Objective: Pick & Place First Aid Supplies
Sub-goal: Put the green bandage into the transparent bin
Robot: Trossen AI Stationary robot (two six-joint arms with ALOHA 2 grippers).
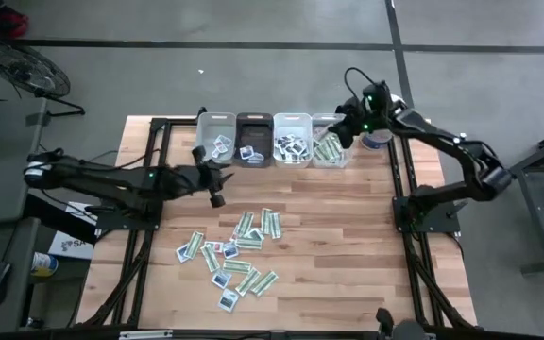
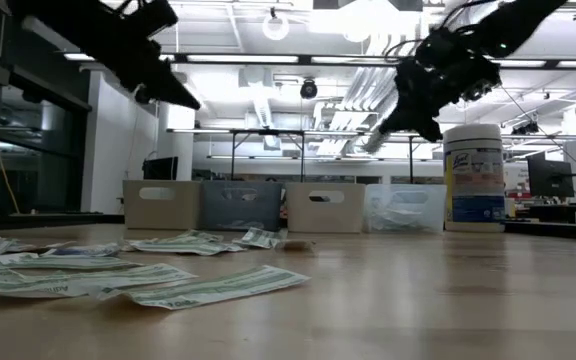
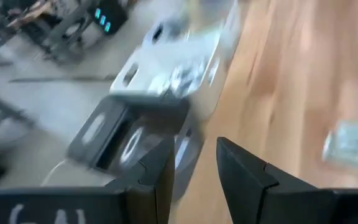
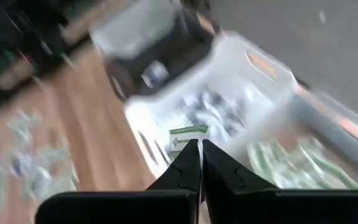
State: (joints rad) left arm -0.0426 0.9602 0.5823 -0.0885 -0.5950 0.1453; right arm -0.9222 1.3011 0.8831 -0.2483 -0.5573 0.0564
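Wooden counter (image 1: 348, 246) carries four small bins in a row along its far edge and a scatter of first aid packets (image 1: 237, 257) toward the near centre-left. Left gripper (image 1: 217, 192) hangs above the counter just short of the clear leftmost bin (image 1: 217, 136), fingers (image 3: 244, 174) narrowly apart with nothing between them. Next come the dark bin (image 1: 254, 140) and two clear bins (image 1: 293, 139). Right gripper (image 4: 199, 163) is raised over the rightmost bin (image 1: 330, 142), fingers pinched on a green-and-white packet (image 4: 188, 136). A white canister (image 2: 474, 177) stands at the row's right end.
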